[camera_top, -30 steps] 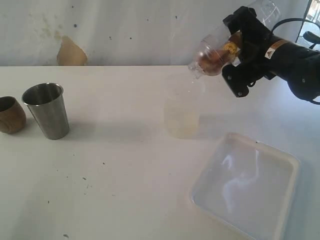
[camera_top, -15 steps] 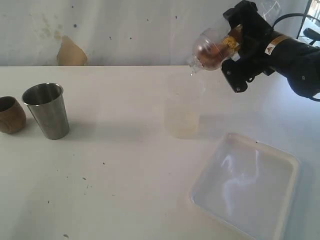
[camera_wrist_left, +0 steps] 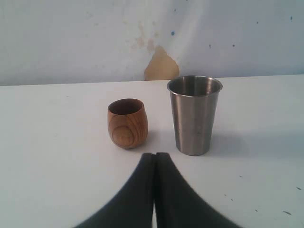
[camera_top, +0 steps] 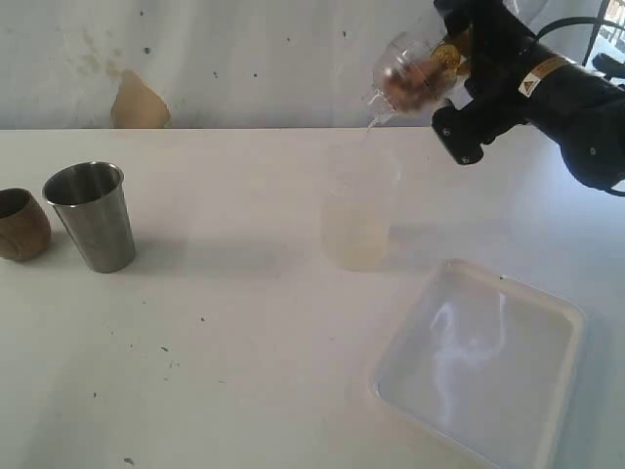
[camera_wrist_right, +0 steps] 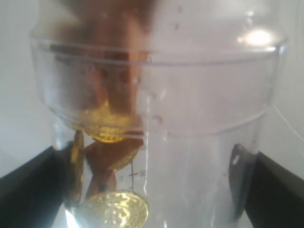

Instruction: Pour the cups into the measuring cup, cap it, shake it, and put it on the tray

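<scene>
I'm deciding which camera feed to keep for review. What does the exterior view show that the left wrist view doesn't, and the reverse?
Only the exterior view: the right gripper gripping the tall clear plastic measuring cup, tilted in the air with brown and gold contents; the frosted whitish plastic cup standing on the white table; the shallow white rectangular tray. Only the left wrist view: the left gripper, shut and empty. Both: the tapered shiny steel tumbler and the short round brown wooden cup, upright side by side on that table.
</scene>
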